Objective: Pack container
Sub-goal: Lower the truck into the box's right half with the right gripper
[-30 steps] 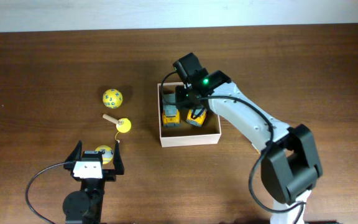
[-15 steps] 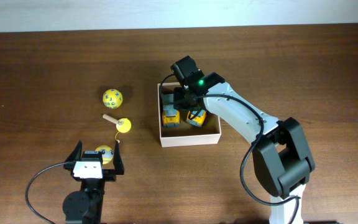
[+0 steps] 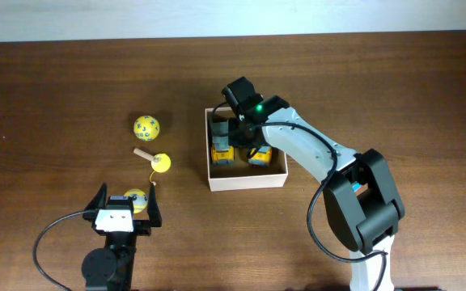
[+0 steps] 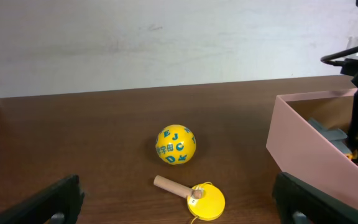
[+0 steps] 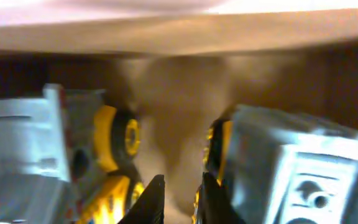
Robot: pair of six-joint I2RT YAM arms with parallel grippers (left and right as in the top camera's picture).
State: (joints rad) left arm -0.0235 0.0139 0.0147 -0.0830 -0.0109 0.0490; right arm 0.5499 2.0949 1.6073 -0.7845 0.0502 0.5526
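The container (image 3: 245, 179), a shallow white-walled box with a tan floor, sits mid-table and shows as a pale wall (image 4: 316, 149) in the left wrist view. Two yellow and grey toy trucks (image 3: 221, 149) (image 3: 259, 155) lie inside. My right gripper (image 3: 245, 133) reaches into the box between them. In its wrist view the jaws (image 5: 180, 199) stand almost together with only the tan floor in the narrow gap, one truck (image 5: 36, 149) to the left and one (image 5: 291, 168) to the right. My left gripper (image 3: 125, 206) rests wide open at the near left, with a yellow ball (image 3: 136, 198) on the table below it.
A yellow lettered ball (image 3: 146, 127) (image 4: 175, 144) lies left of the container. Nearer is a yellow disc (image 3: 161, 164) (image 4: 205, 200) with a wooden peg (image 3: 142, 153) and a string. The right arm stretches from the near right over the box's right side.
The right arm has swung a little to the left, and its wrist has shifted slightly inside the container. The left arm and the loose toys have not moved.
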